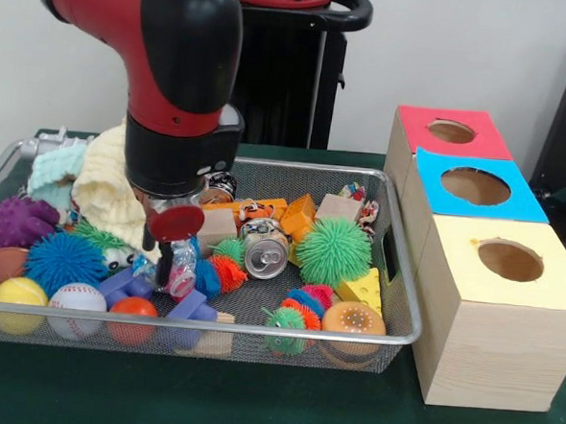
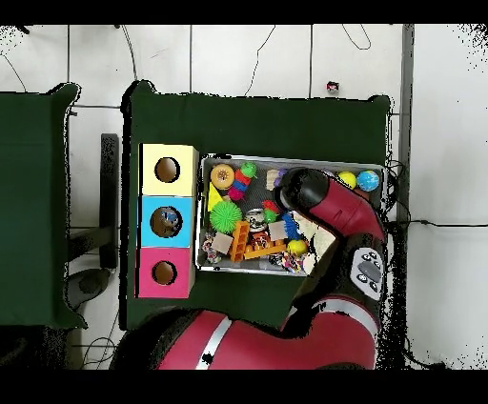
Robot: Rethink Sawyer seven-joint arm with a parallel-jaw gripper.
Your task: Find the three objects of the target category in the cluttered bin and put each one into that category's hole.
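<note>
The arm's gripper (image 1: pixel 169 263) hangs low in the bin (image 1: pixel 404 306) on the green table (image 1: pixel 252 402), among spiky balls left of the three boxes; whether its fingers are apart cannot be told. A clean pick likely needs one toy isolated first.

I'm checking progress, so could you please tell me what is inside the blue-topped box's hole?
In the overhead view, the blue-topped box shows something dark and mottled inside its hole, too small to identify. In the front view the hole's interior shows only brown shadow.
</note>
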